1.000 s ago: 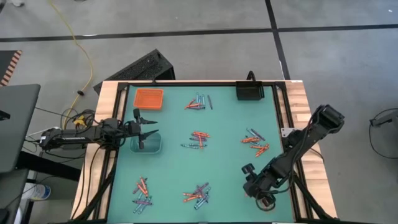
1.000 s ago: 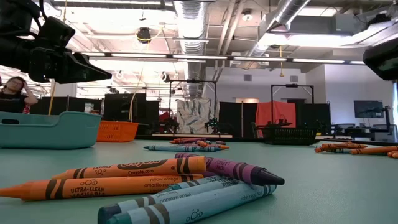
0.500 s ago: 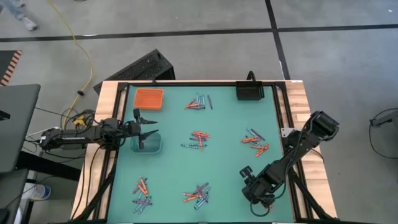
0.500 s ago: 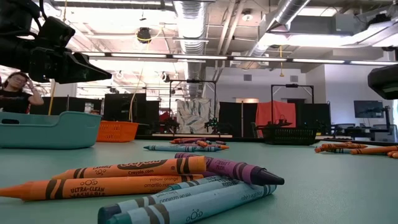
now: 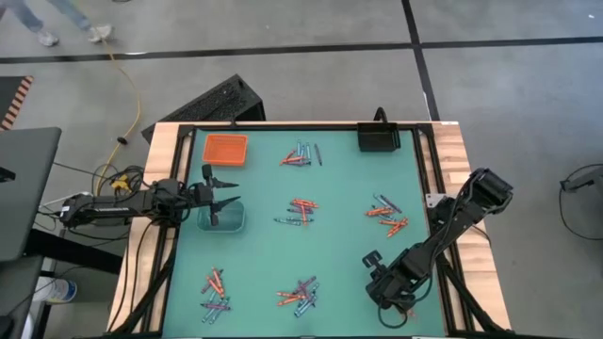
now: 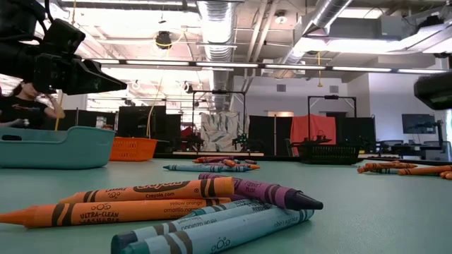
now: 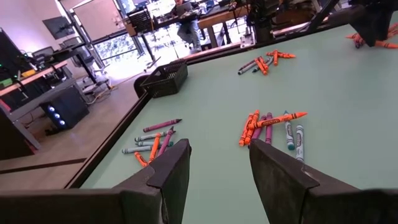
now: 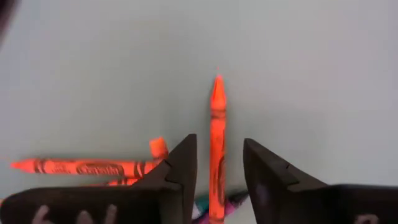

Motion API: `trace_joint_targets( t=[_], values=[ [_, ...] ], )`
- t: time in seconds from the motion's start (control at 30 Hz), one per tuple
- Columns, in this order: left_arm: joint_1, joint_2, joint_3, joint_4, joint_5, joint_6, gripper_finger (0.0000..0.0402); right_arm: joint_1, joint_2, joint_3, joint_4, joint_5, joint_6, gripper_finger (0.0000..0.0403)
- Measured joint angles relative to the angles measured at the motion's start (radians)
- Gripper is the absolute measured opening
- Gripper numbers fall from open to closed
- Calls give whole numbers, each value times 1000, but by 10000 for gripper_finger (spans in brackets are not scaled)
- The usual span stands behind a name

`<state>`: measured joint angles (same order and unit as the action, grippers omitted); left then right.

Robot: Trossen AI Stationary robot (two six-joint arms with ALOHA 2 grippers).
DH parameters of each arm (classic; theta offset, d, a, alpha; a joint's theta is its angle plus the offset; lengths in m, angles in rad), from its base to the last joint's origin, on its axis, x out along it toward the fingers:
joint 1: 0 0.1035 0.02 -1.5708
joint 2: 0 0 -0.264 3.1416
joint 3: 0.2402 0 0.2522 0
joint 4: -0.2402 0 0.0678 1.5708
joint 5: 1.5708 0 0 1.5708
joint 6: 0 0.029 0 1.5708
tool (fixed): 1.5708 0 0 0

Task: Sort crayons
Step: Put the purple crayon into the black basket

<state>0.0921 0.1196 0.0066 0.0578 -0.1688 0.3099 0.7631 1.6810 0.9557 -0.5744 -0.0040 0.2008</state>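
The green table (image 5: 339, 245) carries the crayons (image 5: 301, 211) in six loose clusters as seen from above: one at the frame's centre, one above it near the upper edge (image 5: 301, 155), one at right of centre (image 5: 386, 217), one at lower left (image 5: 215, 292), one at lower centre (image 5: 298, 296), and a further group under the right arm at lower right, hidden from above but showing in that arm's wrist view.

Three trays are present. The orange tray (image 5: 225, 149) sits at the table's upper left, the black tray (image 5: 378, 138) at upper right, and the clear tray (image 5: 222, 217) at the left edge, mid-height.

The left gripper (image 5: 226, 193) is over the clear tray at the left of the frame. Its fingers (image 7: 171, 171) stand spread, with nothing between them; through the gap its wrist view shows bare table and crayon clusters farther off.

The right gripper (image 8: 217, 180) is low over the table at the lower right of the overhead frame, where the arm (image 5: 443, 235) covers it. In its wrist view an orange crayon (image 8: 217, 134) lies lengthwise in the gap between the two fingers (image 8: 180, 174), tip pointing away. The fingers stand close on either side of it; whether they already touch it cannot be told. Another orange crayon (image 8: 81, 167) lies crosswise just beside them.

In the low view the lower-centre cluster (image 6: 176, 204) fills the foreground. A person (image 6: 21, 106) shows at that frame's left edge, beyond the table.
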Motion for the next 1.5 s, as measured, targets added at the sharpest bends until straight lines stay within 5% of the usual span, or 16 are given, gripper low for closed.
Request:
trace_joint_targets(
  t=[0.23,0.47,0.6,0.87,1.07,1.5],
  values=[
    [0,0,0,0,0,0,158,-5,0,59,-107,13,1,160],
    [0,0,0,0,0,0,158,-31,-50,128,-479,227,153,168],
    [0,0,0,0,0,0,158,-70,-120,88,-546,249,244,166],
    [0,0,0,0,0,0,158,-127,-205,15,-195,221,164,164],
    [0,0,0,0,0,0,158,-143,-125,15,127,187,-34,164],
    [0,0,0,0,0,0,158,-224,65,15,540,111,-264,164]
  ],
)
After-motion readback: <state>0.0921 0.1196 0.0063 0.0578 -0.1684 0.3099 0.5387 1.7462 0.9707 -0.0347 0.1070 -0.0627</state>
